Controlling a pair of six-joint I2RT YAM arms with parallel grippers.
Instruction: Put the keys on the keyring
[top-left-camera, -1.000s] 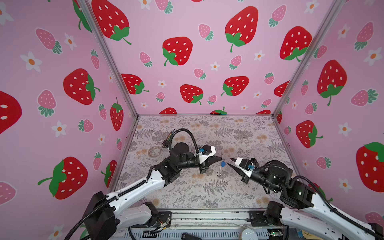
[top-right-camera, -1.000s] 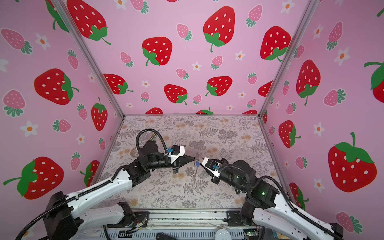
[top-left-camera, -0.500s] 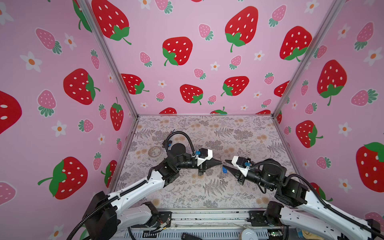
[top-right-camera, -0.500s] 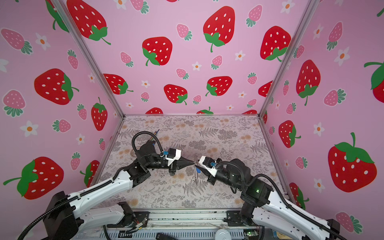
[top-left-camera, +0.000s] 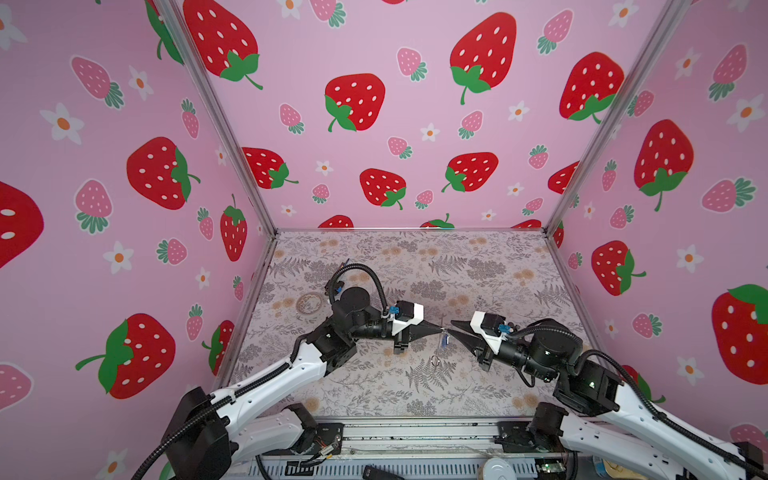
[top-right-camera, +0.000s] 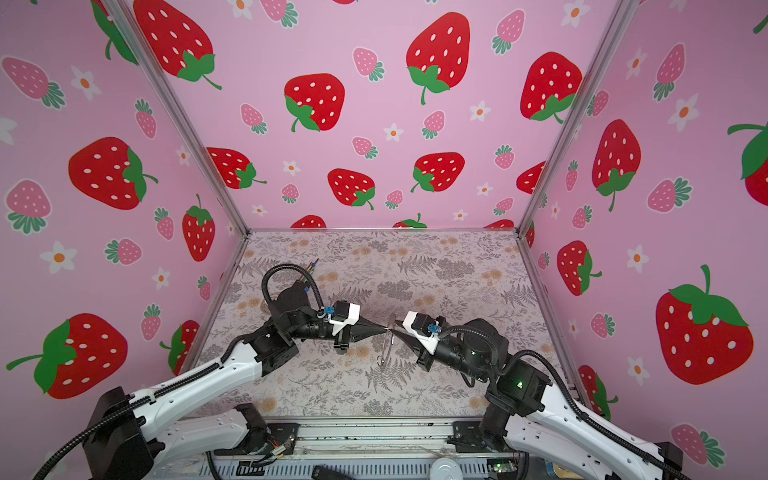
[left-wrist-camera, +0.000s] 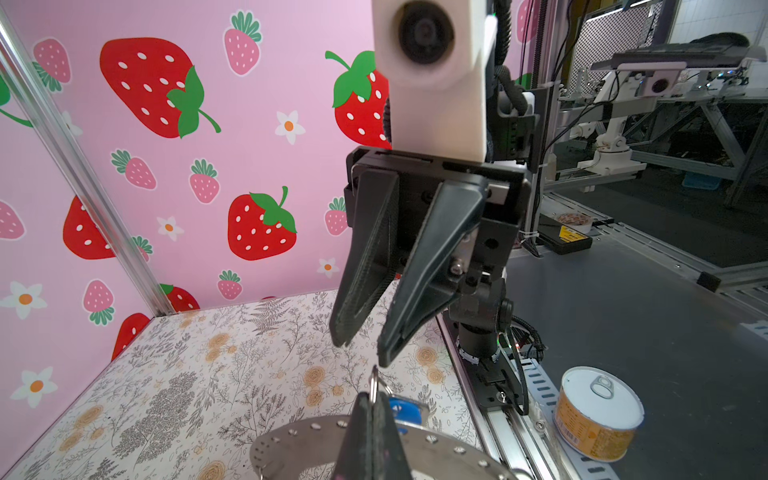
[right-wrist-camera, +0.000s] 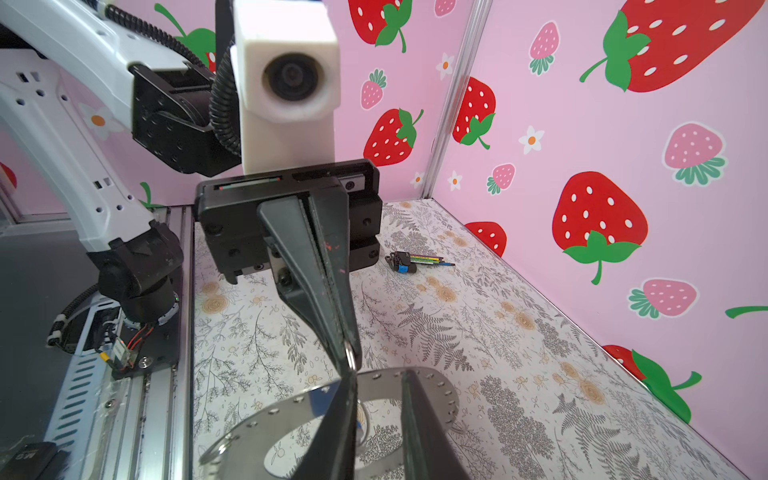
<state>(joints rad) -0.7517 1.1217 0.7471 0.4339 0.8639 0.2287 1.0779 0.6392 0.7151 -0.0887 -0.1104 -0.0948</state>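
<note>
My left gripper (left-wrist-camera: 374, 399) is shut on a small wire ring (left-wrist-camera: 375, 380) that sticks out of its tip. The grey keyring (left-wrist-camera: 299, 434) hangs just under that tip, above the mat, and shows edge-on in a top view (top-right-camera: 386, 345). The keys' bright-blue tag (left-wrist-camera: 405, 411) hangs beside the keyring, also seen in a top view (top-left-camera: 446, 340). How tag and keyring join the wire ring is hidden. My right gripper (right-wrist-camera: 379, 380) faces the left gripper (right-wrist-camera: 348, 361) tip to tip. It is open by a narrow gap over the keyring's rim (right-wrist-camera: 291, 409), with nothing between its fingers.
A black-and-blue plug with coloured wires (right-wrist-camera: 405, 262) lies on the floral mat behind the left arm. A pale see-through hoop (top-left-camera: 309, 302) lies near the left wall. Pink strawberry walls close in three sides. A tin can (left-wrist-camera: 596, 413) stands outside the front rail.
The right gripper has edged toward the left one until their tips nearly meet. The right gripper's jaws have narrowed. The left gripper has stayed shut and moved a little toward the front.
</note>
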